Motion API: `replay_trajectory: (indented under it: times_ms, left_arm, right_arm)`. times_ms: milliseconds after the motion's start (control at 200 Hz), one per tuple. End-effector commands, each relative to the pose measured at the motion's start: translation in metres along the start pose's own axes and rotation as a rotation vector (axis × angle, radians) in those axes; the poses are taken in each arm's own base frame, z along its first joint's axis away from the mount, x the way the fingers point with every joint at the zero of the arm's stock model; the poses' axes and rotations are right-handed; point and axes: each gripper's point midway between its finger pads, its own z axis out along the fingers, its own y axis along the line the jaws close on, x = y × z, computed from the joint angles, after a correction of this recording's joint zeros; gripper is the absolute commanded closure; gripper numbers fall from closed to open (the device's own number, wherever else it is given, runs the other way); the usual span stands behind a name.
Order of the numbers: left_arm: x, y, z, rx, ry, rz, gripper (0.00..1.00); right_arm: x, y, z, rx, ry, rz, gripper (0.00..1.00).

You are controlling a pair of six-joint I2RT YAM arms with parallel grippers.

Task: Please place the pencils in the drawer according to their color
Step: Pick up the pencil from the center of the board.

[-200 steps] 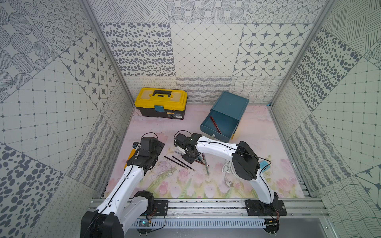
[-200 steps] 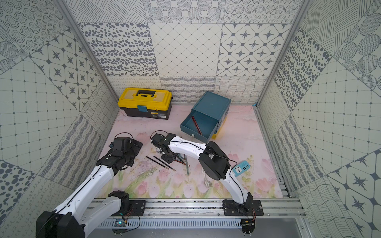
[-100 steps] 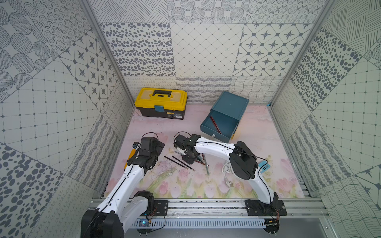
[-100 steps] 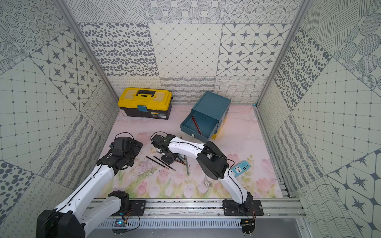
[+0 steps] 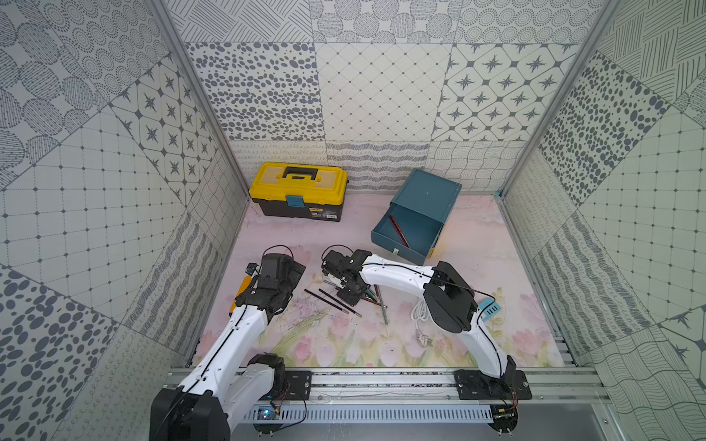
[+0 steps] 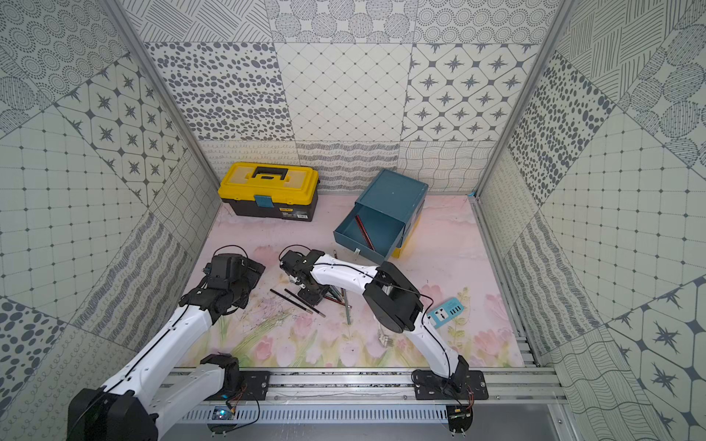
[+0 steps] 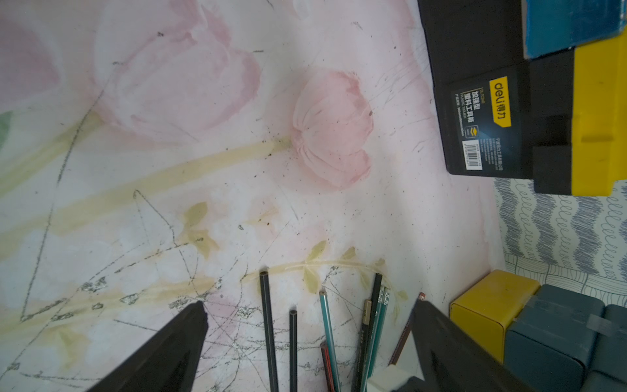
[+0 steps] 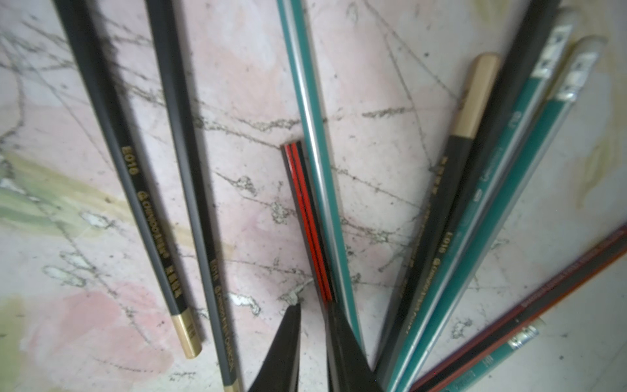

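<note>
No pinch yet: right gripper (image 8: 314, 307) is at the red-striped pencil (image 8: 305, 210), with the drawer (image 5: 418, 231) at one o'clock; left gripper (image 7: 310, 305) gapes open.

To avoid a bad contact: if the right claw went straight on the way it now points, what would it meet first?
Probably the red-and-black pencil, whose end lies right at the tips of the right claw, resting on the flowered mat. Depth is unclear in the wrist view.
</note>
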Motion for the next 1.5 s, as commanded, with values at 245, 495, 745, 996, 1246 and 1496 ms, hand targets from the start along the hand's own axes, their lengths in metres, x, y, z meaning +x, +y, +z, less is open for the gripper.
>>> replay_trajectory:
  times_ms: [245, 495, 745, 996, 1246, 1496]
  left_arm:
    - [0.001, 0.005, 0.003, -0.023, 0.008, 0.001, 0.01]
    - [0.002, 0.005, 0.003, -0.021, 0.010, 0.001, 0.01]
    - [0.002, 0.005, 0.003, -0.021, 0.013, 0.001, 0.01]
    - [0.003, 0.005, 0.005, -0.023, 0.019, -0.002, 0.01]
    - [0.003, 0.006, 0.004, -0.026, 0.015, -0.001, 0.01]
    - [0.003, 0.007, 0.005, -0.029, 0.013, -0.002, 0.01]
  right_arm:
    - [0.008, -0.002, 0.022, -0.027, 0.027, 0.037, 0.79]
    - [0.000, -0.007, 0.014, -0.010, -0.001, 0.036, 0.79]
    - [-0.009, -0.010, -0.003, -0.001, -0.042, 0.035, 0.77]
    - [-0.005, -0.012, 0.005, 0.007, -0.024, 0.033, 0.77]
    - [0.002, -0.009, 0.013, -0.025, 0.002, 0.043, 0.78]
    - [0.017, 0.003, 0.016, -0.072, 0.037, 0.043, 0.80]
